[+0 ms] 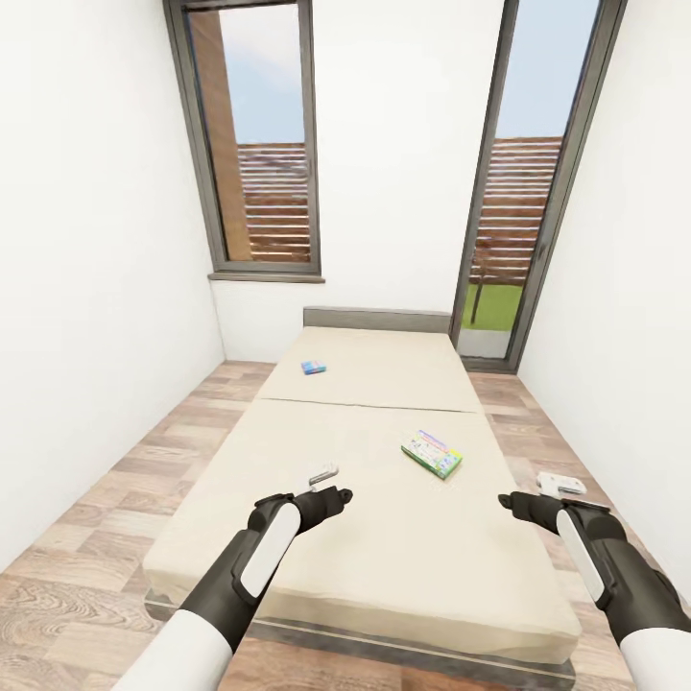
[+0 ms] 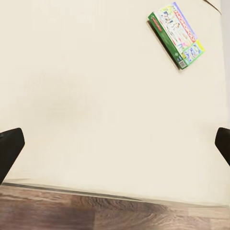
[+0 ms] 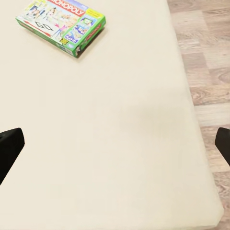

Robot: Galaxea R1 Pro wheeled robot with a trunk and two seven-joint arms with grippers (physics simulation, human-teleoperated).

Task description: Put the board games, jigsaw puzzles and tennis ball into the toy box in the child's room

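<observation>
The robot faces a bed [image 1: 384,537] with a plain cream cover, set lengthwise between white walls on a wood plank floor [image 1: 86,518]. Beyond the grey headboard [image 1: 376,318] there is a tall window [image 1: 254,144] on the left and a glass door [image 1: 523,192] on the right, both showing a slatted fence outside.

Two board games lie on the bed. The green-edged Monopoly box [image 1: 432,453] rests flat on the nearer half of the cover, toward the right side, turned at an angle to the bed's edges. A small blue box [image 1: 314,368] lies flat on the far half, nearer the left side and well apart from the first.

The left gripper [image 1: 326,477] hangs above the middle of the bed, its jaws spread wide with only bare cover between the dark fingertips [image 2: 9,148] in the left wrist view. The right gripper [image 1: 561,485] hovers near the bed's right edge, still over the cover, its jaws likewise wide apart and holding nothing. In the right wrist view the Monopoly box sits away from the fingertips [image 3: 10,146], with the edge of the bed and the planks alongside.
</observation>
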